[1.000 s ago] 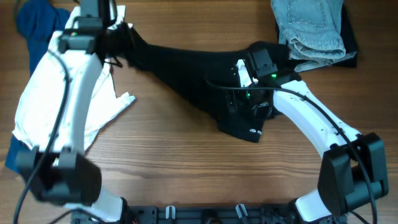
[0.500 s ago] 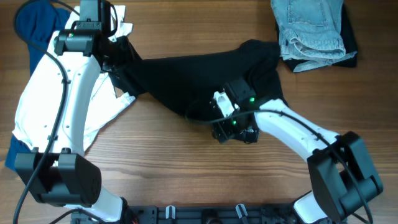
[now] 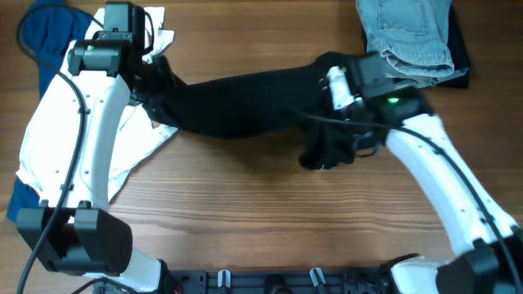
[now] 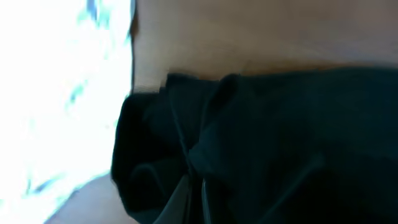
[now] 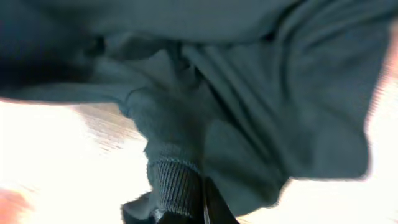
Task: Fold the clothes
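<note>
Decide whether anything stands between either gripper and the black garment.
Nothing visible does. The left gripper and right gripper each pinch the black garment at opposite ends. The white cloth lies by its left end, the jeans beyond its right.

sweater (image 3: 237, 102) plain black; cuff (image 5: 177, 180) ribbed, reads dark grey. jeans (image 3: 409, 33) faded light blue. shirt (image 3: 45, 131) white, cloth (image 3: 45, 28) deep blue. desk (image 3: 245, 220) brown wood grain. left arm (image 3: 94, 147), right arm (image 3: 441, 171) white, black joints.

Left arm (image 3: 94, 147) and right arm (image 3: 445, 184) are white-shelled with black joints (image 3: 82, 243) and cables (image 3: 82, 155), the right showing a green light (image 3: 395, 101).
</note>
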`<action>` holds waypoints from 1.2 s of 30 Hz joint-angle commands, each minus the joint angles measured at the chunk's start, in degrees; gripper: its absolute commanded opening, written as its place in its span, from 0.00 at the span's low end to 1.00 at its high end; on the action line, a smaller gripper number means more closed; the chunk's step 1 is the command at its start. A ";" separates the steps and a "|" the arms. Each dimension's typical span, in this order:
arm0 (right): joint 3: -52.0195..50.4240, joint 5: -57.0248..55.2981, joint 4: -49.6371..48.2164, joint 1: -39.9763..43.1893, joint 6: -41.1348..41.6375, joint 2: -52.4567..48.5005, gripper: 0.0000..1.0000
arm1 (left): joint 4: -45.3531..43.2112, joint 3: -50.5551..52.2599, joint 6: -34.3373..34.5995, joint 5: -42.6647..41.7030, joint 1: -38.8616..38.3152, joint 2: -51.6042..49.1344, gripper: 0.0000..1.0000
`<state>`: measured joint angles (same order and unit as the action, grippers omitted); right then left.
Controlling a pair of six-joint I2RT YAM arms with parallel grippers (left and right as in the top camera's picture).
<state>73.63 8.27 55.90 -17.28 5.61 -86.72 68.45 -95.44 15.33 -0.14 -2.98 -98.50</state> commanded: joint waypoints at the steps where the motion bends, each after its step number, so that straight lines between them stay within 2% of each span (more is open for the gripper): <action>1: 0.15 -0.85 2.23 4.96 -1.16 -0.11 0.04 | 5.25 1.46 0.07 -0.87 0.11 1.29 0.06; 3: 0.48 0.37 0.94 9.57 -1.20 -0.02 0.04 | 7.15 2.78 0.04 -0.87 0.11 1.20 0.19; 5: 0.52 6.27 -1.03 13.99 -2.95 -0.04 0.04 | 7.19 4.46 0.04 -0.90 0.11 1.20 0.38; 6: 0.52 8.59 -1.27 15.80 -3.17 -0.04 0.04 | 6.99 5.95 0.07 -1.14 0.11 1.20 0.45; 9: 0.50 8.57 -0.94 16.13 -3.52 -0.07 0.04 | 4.28 11.08 0.07 -3.93 0.11 1.20 0.49; 12: 0.50 8.59 -0.98 16.13 -3.50 -0.07 0.04 | -4.46 20.90 0.04 -13.53 -0.81 1.20 0.49; 13: 0.50 8.61 -0.98 16.13 -3.50 -0.07 0.04 | -7.48 24.22 0.09 -14.95 -1.97 1.20 0.52; 17: 0.50 8.61 -1.03 16.11 -3.50 -0.07 0.04 | -19.80 33.86 0.48 -15.26 -6.75 1.18 0.60; 19: 0.50 8.61 -1.03 16.11 -3.50 -0.07 0.04 | -25.16 37.40 0.52 -14.62 -8.07 0.94 0.60; 24: 0.44 8.81 -1.11 16.11 -3.50 -0.07 0.04 | -26.62 39.30 3.13 -5.70 -7.98 0.52 0.61; 33: -0.26 8.76 -1.29 16.11 -3.52 -0.07 0.04 | -30.16 39.30 4.50 -3.85 -7.98 -5.88 0.63; 35: -0.26 8.76 -1.31 16.11 -3.54 -0.07 0.04 | -30.40 39.28 4.63 -3.85 -7.98 -5.86 0.57; 36: -0.26 8.74 -1.29 16.11 -3.52 -0.07 0.04 | -30.40 39.28 4.66 -3.96 -7.98 -5.86 0.42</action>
<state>73.58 16.10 54.83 -1.19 2.92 -86.67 38.76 -56.90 19.40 -4.29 -11.09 -101.41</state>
